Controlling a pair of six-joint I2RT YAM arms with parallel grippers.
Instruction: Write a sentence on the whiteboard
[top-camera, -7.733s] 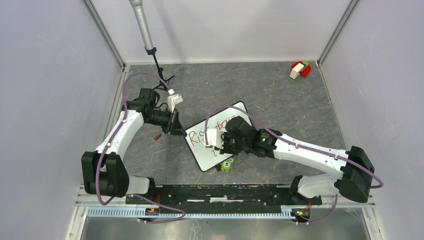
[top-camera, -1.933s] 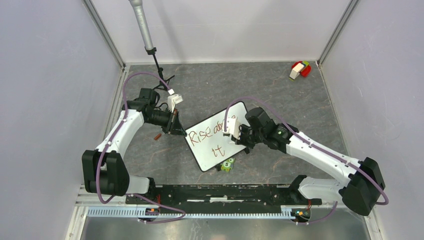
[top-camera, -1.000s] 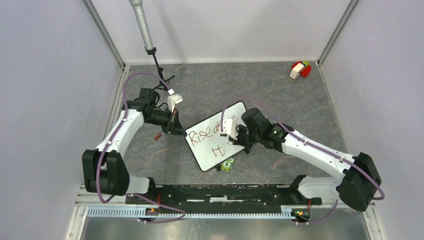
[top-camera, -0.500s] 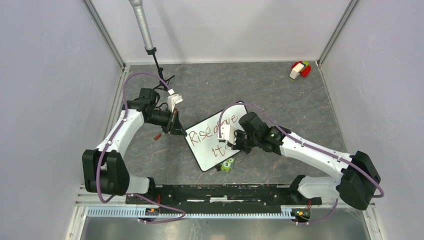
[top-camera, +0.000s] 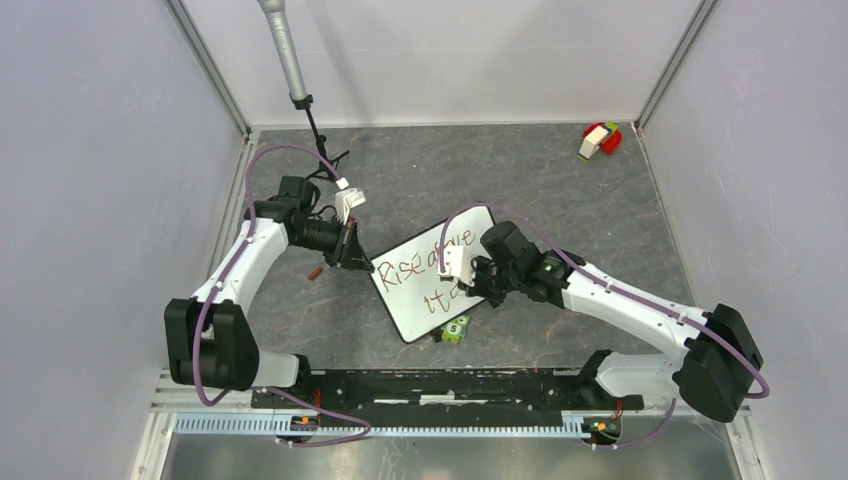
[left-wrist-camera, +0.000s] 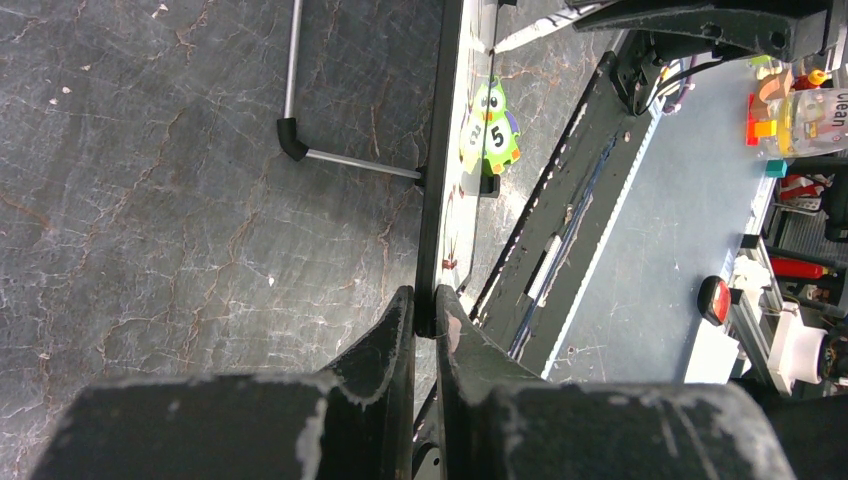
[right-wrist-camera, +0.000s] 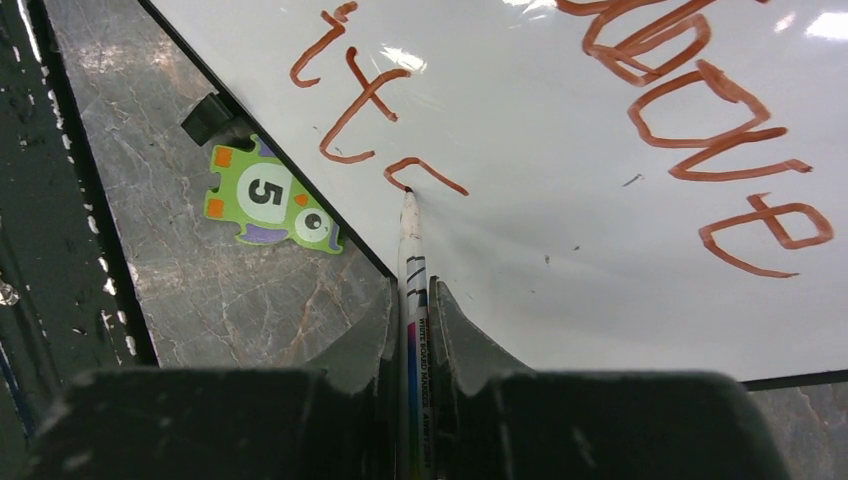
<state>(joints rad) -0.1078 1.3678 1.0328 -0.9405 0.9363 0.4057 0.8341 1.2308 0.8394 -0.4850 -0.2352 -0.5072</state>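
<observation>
The left gripper (left-wrist-camera: 425, 300) was clenched on the edge of the whiteboard (top-camera: 400, 305). The board was propped mid-table on a wire stand (left-wrist-camera: 300, 150), turned askew toward the right arm. The pinch, I judge, steadied it against the pen's push. Across its face ran "Rise above" in red, with "it" beneath. Just after that "it", the marker (right-wrist-camera: 410, 240) touched its tip to a small curved stroke, so a further letter seemed under way. The right gripper (right-wrist-camera: 410, 295) grasped the marker by its barrel, jaws tight on both sides and the tip reaching ahead of them, probably for firm control. A green piece (right-wrist-camera: 265, 200) marked 5 lay just off the board's near edge. Well apart, in the far right corner, sat blocks (top-camera: 600, 138).
</observation>
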